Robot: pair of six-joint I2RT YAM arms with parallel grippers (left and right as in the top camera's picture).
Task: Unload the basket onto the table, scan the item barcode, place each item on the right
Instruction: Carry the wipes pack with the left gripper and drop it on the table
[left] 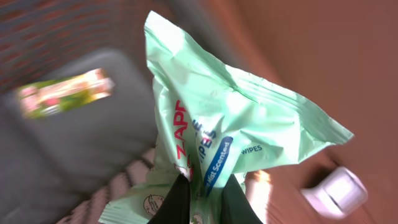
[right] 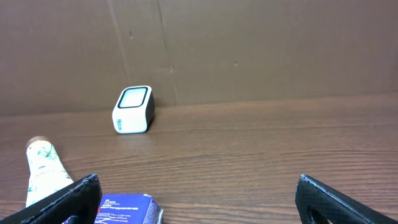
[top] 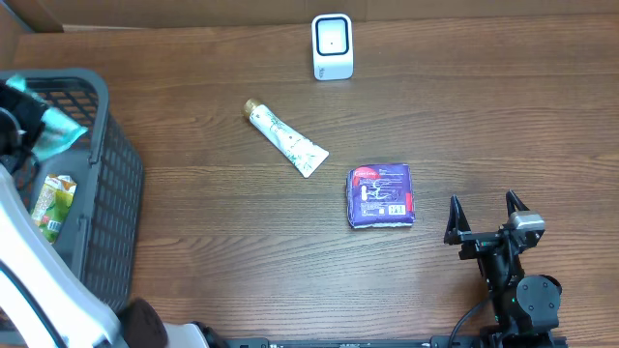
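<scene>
1. Left pincer is pressed on the bottom edge of the green wipes pack, over the basket.
2. Basket sits at the bench left edge; a green carton lies inside.
3. Scanner stands far centre, by the back edge, well apart from the wipes pack.
4. Tube and purple pack lie mid-bench, bare wood around them.
5. Right pincer is spread wide, near right, beside the purple pack.
</scene>
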